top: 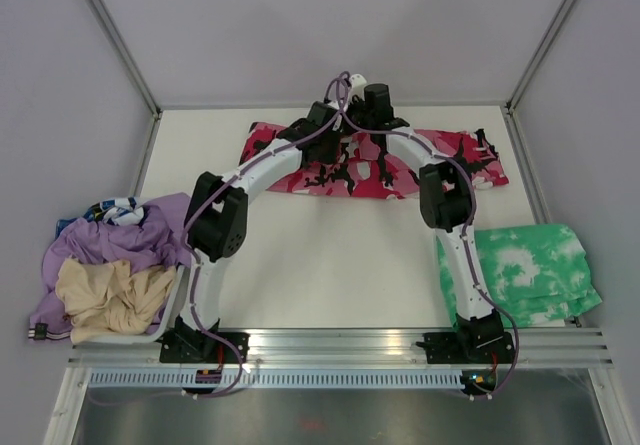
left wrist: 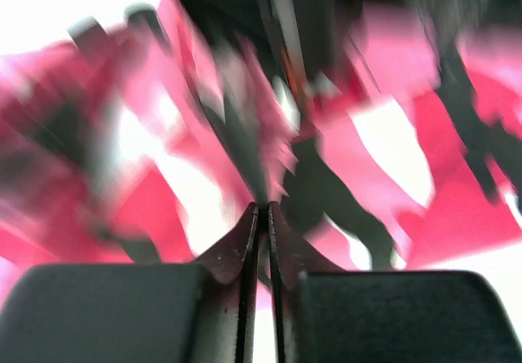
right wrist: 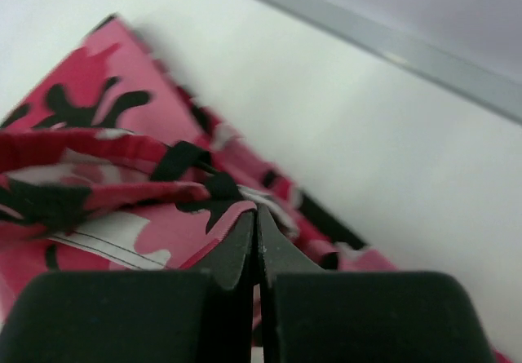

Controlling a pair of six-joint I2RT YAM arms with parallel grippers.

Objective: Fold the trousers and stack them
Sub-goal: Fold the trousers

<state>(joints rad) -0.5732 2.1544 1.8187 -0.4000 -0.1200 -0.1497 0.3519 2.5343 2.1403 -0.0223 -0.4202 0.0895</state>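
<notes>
A white table [top: 330,255] with clothes on it.
Camouflage trousers [top: 370,170] lie at the back, a green-and-white cloth [top: 525,270] on the right edge.

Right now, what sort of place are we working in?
Probably a robot test cell, not a home: a white table boxed in by plain wall panels, an aluminium mounting rail at its near edge, and the trousers spread out as practice laundry.

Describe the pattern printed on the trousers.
The trousers show pink, red, white and black camouflage, clearest in the top external view.
</notes>
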